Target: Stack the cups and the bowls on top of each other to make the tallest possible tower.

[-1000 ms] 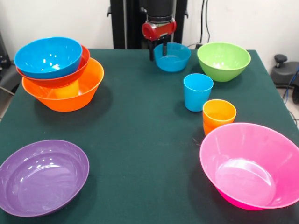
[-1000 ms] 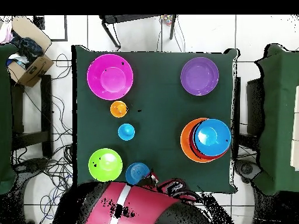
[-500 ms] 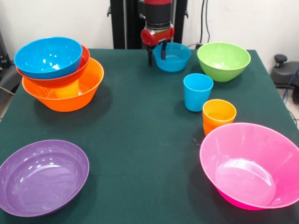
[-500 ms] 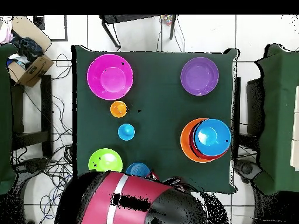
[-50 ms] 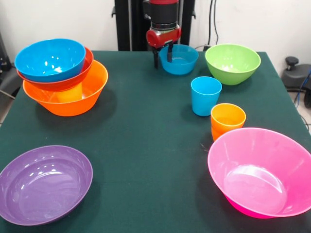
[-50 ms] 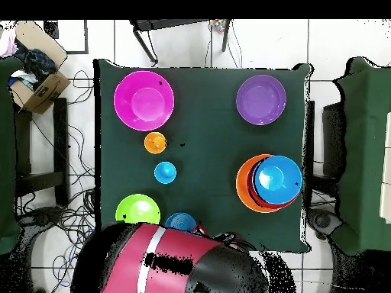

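My gripper (image 5: 163,55) hangs at the small blue bowl (image 5: 182,60). It is open, with one finger outside the bowl's left rim and the other inside. The tower stands at the left: a big orange bowl (image 5: 73,102), a red-orange bowl (image 5: 75,77) in it and a blue bowl (image 5: 50,59) on top. A green bowl (image 5: 232,63), a blue cup (image 5: 205,95), nested orange cups (image 5: 228,120), a pink bowl (image 5: 262,172) and a purple bowl (image 5: 43,183) stand apart. In the overhead view my arm (image 6: 176,263) hides the gripper and part of the small blue bowl (image 6: 179,221).
The dark green table (image 5: 146,145) carries everything. The blue cup and orange cups stand close together between the small blue bowl and the pink bowl. Off the table, a cardboard box (image 6: 38,76) and cables lie on the floor.
The gripper came down a little around the small blue bowl's rim. In the overhead view my arm swung over more of that bowl and the green bowl. The bowls and cups stayed put.
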Available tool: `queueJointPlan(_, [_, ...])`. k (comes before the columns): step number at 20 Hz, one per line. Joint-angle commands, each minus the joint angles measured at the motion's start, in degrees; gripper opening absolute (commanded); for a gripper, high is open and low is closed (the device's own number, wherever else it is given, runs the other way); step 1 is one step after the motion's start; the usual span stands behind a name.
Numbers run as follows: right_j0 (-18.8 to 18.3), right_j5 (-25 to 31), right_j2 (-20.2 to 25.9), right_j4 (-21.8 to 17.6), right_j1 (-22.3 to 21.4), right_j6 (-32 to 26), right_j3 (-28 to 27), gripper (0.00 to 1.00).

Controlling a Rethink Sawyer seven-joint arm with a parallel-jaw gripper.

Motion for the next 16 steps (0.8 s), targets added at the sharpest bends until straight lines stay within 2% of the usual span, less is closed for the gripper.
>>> queueJointPlan(1, [0.7, -0.4, 4.7, 4.3, 3.6, 7.6, -9.7, 1.0])
queueJointPlan(2, [0.7, -0.8, 4.7, 4.3, 3.8, 7.6, -9.9, 1.0])
queueJointPlan(3, [0.7, -1.1, 4.8, 4.3, 3.9, 7.6, -10.0, 0.0])
queueJointPlan(8, [-1.6, 0.4, 7.6, 0.9, 1.0, 8.2, -8.5, 0.0])
queueJointPlan(16, [-1.3, 2.2, 7.0, 0.4, -1.7, 9.0, -7.5, 0.0])
